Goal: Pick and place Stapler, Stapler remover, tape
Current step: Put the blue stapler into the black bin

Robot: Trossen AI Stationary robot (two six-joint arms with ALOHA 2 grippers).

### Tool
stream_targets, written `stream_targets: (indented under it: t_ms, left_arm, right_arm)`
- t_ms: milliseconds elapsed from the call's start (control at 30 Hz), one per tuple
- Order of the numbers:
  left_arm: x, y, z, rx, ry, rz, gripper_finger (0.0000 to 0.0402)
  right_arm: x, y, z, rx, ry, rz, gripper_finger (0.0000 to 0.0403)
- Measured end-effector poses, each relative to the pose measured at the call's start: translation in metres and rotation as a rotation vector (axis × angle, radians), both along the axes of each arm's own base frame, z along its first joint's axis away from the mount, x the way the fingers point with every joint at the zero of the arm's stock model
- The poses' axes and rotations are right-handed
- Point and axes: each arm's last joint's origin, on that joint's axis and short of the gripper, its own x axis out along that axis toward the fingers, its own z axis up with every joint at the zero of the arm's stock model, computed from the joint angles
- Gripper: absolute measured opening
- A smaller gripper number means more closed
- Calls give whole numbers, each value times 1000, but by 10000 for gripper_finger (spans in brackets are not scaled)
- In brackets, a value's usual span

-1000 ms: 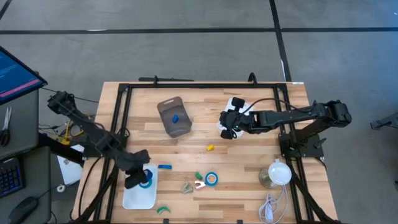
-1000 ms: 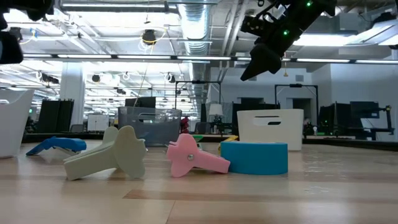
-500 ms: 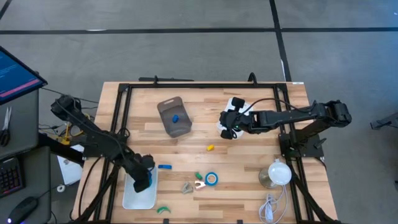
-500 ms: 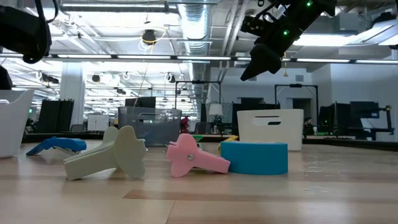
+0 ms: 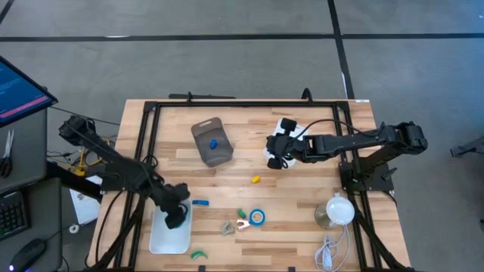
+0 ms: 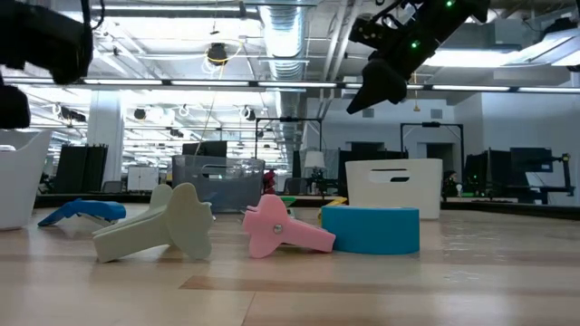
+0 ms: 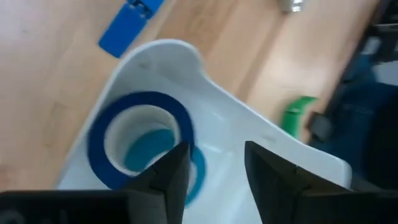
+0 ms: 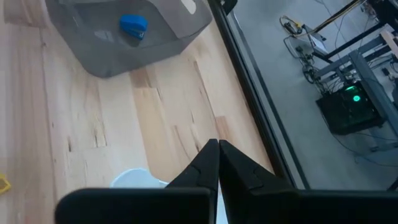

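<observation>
Blue tape, white tray, pink remover.

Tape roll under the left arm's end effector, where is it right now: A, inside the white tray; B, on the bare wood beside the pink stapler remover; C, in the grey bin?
A: the left wrist view shows the blue tape roll lying inside the white tray, just ahead of the left end effector, whose fingers stand apart.

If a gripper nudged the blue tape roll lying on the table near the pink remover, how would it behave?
The tape roll lies flat on its side, so it would probably slide, not roll. Its hollow ring shape suggests it is light. Tipped on edge, it would likely roll away across the table.
</observation>
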Motion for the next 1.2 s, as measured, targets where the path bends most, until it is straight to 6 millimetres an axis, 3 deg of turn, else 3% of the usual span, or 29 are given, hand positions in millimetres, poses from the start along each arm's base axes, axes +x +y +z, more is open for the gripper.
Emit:
stream_targets:
  t_ms: [333,567,800,1000,1200]
  left_arm:
    - [-13,15,34,-65,-218,53,124]
    - [-9,25,40,275,-446,-23,89]
    - [22,32,41,438,-484,-174,51]
    - [62,29,58,593,-504,-432,39]
    - [72,31,54,759,-224,-601,45]
  right_arm:
    - [4,3,2,62,-51,69,0]
    - [7,2,5,76,-87,86,0]
    - [6,-2,5,69,-84,65,0]
    - [5,-5,4,68,-73,53,0]
    - [2,-7,0,70,-25,43,0]
